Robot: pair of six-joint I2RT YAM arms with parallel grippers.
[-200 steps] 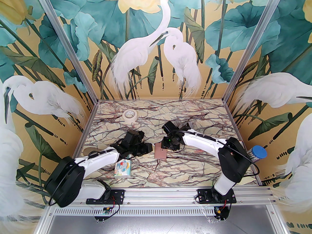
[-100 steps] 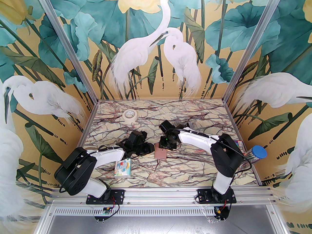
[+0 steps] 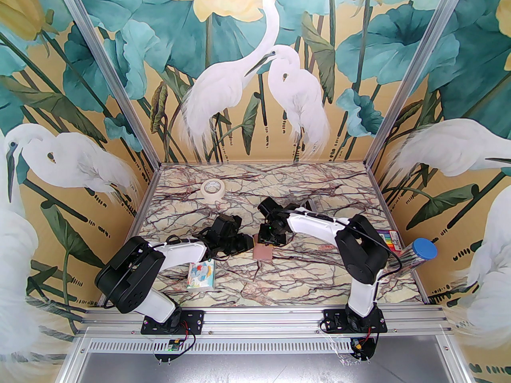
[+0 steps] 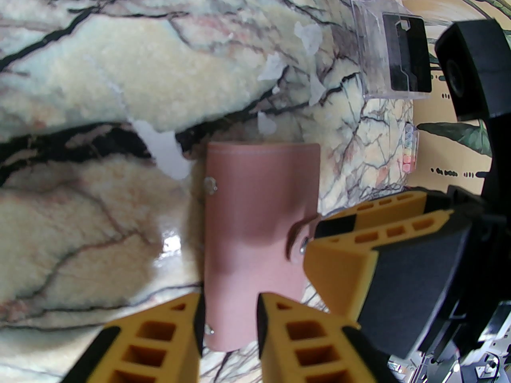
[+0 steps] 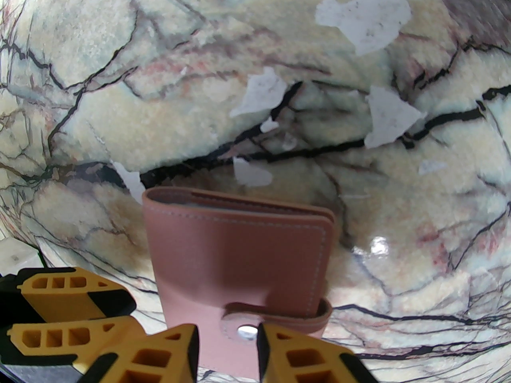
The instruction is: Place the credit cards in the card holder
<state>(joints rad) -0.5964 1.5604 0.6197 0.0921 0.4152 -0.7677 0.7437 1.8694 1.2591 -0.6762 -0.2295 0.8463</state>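
Right gripper (image 5: 227, 353) and left gripper (image 4: 229, 325), both at the closed card holder (image 3: 263, 252).
Right jaws stand narrowly apart astride the snap tab (image 5: 243, 329). Left jaws are equally narrow, at the long spine edge. Whether either is clamped cannot be told. The holder is pink and lies flat mid-way across the marble table (image 3: 311, 269), with a tissue pack (image 3: 201, 275) to its left.
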